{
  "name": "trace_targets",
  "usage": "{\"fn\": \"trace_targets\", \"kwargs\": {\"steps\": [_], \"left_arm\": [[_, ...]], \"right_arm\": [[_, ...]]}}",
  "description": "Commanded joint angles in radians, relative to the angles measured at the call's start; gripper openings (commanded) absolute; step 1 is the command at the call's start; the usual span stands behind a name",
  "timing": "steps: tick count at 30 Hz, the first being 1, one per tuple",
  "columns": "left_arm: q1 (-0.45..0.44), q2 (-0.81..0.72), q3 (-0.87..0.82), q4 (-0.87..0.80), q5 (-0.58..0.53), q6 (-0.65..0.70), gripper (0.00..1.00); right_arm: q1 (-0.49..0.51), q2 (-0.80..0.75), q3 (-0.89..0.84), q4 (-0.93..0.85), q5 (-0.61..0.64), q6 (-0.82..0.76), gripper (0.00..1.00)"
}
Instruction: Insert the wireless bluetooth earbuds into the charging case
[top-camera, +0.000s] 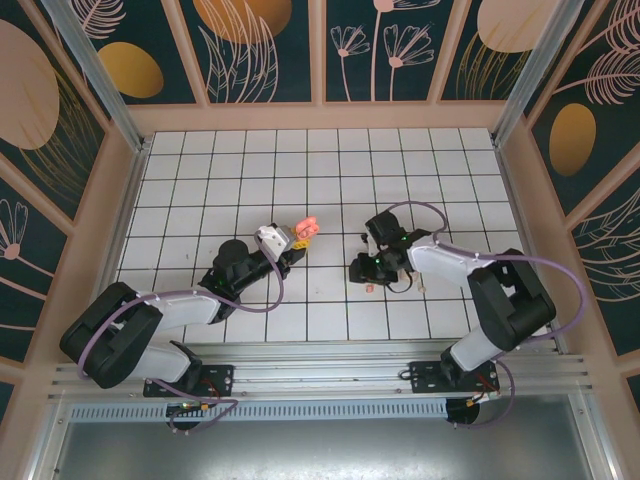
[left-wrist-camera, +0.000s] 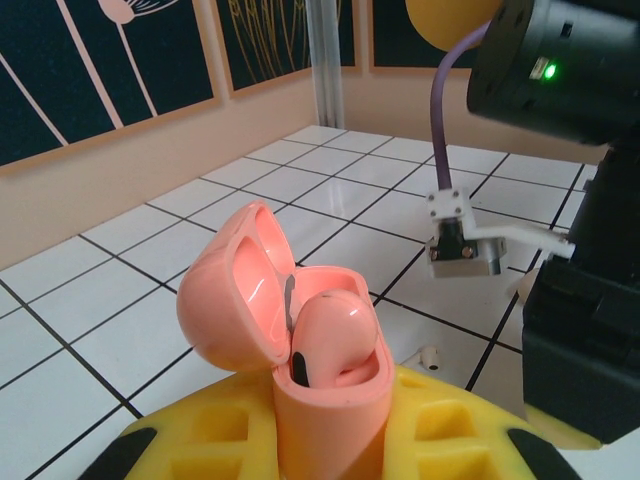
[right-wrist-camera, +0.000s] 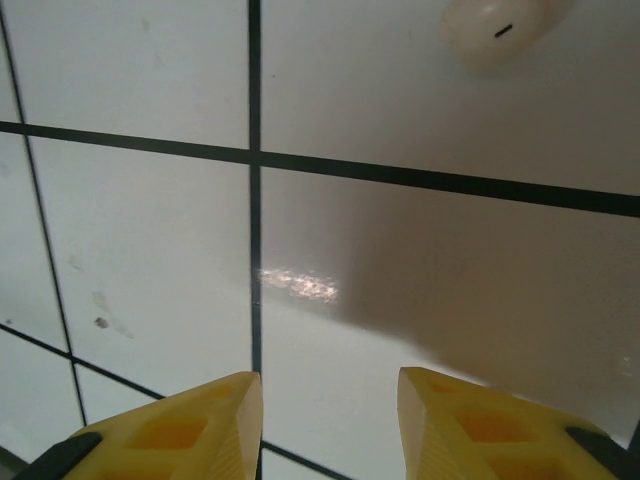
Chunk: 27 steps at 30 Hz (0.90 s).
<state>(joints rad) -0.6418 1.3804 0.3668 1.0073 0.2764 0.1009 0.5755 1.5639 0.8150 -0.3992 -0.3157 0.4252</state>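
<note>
My left gripper (left-wrist-camera: 330, 432) is shut on the charging case (left-wrist-camera: 325, 400), a salmon-pink case that stands upright between the yellow fingers (left-wrist-camera: 200, 435) with its lid (left-wrist-camera: 235, 290) swung open to the left. One pink earbud (left-wrist-camera: 330, 335) sits in the case, its rounded head above the rim. From above, the case (top-camera: 305, 230) is at the tip of the left gripper (top-camera: 292, 238), left of centre. My right gripper (right-wrist-camera: 330, 400) hangs open just above the tiles with nothing between its fingers. A tiny pink, earbud-sized piece (top-camera: 370, 287) lies on the tile beside the right gripper (top-camera: 361, 269).
A small beige rounded object with a dark slot (right-wrist-camera: 495, 25) lies on the tile ahead of the right fingers, and a similar beige object (left-wrist-camera: 430, 355) lies under the right arm (left-wrist-camera: 570, 300). The white tiled floor (top-camera: 330, 170) is walled on three sides.
</note>
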Motion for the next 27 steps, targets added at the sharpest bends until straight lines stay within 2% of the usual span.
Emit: {"fn": "trace_targets", "kwargs": {"steps": [1, 7, 15, 21, 27], "left_arm": [[-0.004, -0.032, -0.003, 0.007, -0.017, -0.006, 0.08], [-0.004, -0.057, -0.008, -0.021, -0.028, -0.004, 0.08], [-0.004, -0.072, -0.01, -0.022, -0.035, -0.006, 0.07], [-0.004, -0.068, -0.005, -0.022, -0.028, -0.01, 0.08], [-0.005, -0.069, -0.003, -0.03, -0.028, -0.005, 0.08]], "right_arm": [[-0.007, 0.043, 0.023, -0.013, 0.009, -0.039, 0.42], [-0.008, 0.073, 0.039, -0.094, 0.064, -0.067, 0.43], [-0.009, 0.02, 0.05, -0.192, 0.148, -0.071, 0.43], [-0.01, -0.029, 0.103, -0.176, 0.126, -0.078, 0.45], [-0.022, 0.047, 0.139, -0.196, 0.131, -0.122, 0.47]]}}
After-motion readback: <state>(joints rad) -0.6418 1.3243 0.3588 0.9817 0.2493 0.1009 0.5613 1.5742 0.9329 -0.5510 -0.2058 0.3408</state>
